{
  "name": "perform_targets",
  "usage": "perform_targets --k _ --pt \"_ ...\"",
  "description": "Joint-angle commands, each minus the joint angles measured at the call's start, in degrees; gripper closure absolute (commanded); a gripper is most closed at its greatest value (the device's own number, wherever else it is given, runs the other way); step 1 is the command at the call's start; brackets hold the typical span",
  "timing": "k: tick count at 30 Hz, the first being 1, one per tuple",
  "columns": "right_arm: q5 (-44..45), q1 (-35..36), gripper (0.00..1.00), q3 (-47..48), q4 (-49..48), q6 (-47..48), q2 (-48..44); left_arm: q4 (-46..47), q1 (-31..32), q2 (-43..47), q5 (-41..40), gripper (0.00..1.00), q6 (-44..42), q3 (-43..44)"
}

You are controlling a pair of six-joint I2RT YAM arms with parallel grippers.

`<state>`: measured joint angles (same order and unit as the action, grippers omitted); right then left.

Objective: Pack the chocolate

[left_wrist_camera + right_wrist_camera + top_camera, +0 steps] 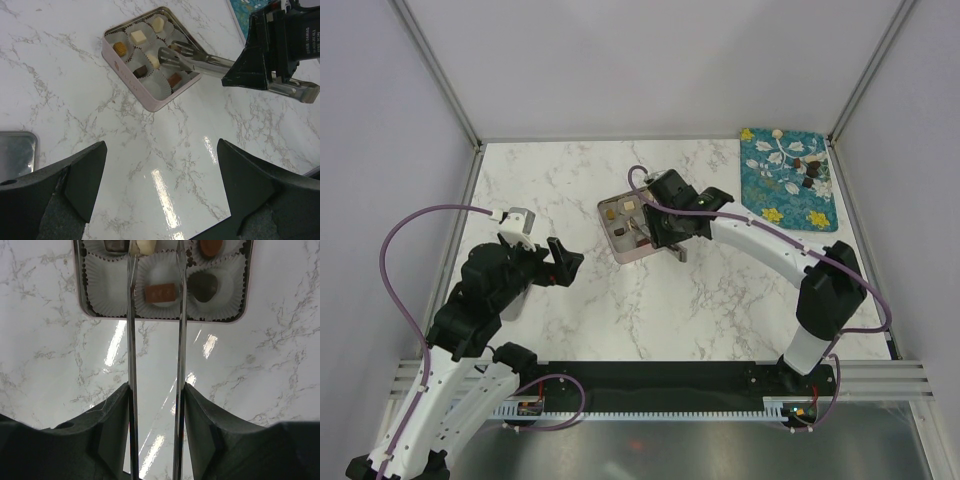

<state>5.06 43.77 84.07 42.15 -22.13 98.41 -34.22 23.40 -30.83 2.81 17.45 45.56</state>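
Note:
The pink tin point(620, 236) point(135, 82) point(165, 320) stands mid-table, lined with white paper cups. Several cups hold chocolate: a light brown square point(160, 292), a dark round piece point(202, 286), cream and caramel pieces point(138, 36). More chocolate point(807, 170) lies on the teal cloth point(790, 195). My right gripper point(670, 238) point(156, 390) is shut on the metal tongs point(210, 62) point(131, 340). The tong tips stand apart over the tin, on either side of a cream piece. My left gripper point(560, 262) point(161, 170) is open over bare table, nothing between its fingers.
A flat grey metal piece point(17, 152) lies at the left edge of the left wrist view. White walls enclose the marble table point(700, 300) at the back and both sides. The teal cloth sits in the back right corner.

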Motion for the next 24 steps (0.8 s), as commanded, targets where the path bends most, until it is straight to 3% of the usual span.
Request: perform_targets --k 1,6,9,16,24 --pt "2.5 0.3 0.48 5.2 1.4 1.3 -2.9 0.6 0.2 0.2 -1.3 0.00 -1.1 0.2" --pt "6.7 -0.3 0.48 9.2 4.3 3.1 -4.6 0.6 0.2 0.5 -1.1 0.00 -1.1 0.2" --pt "8.4 -5.3 0.48 10.1 6.5 4.7 -5.4 0.6 0.2 0.8 -1.1 0.00 -1.1 0.1" --pt "10.0 -28.5 0.47 9.6 6.9 7.8 -5.2 0.6 0.2 0.6 -0.6 0.00 -1.1 0.2" --pt "9.7 -43.5 0.44 9.8 3.7 6.8 2.4 0.7 0.2 0.2 -0.3 0.00 -1.2 0.1"
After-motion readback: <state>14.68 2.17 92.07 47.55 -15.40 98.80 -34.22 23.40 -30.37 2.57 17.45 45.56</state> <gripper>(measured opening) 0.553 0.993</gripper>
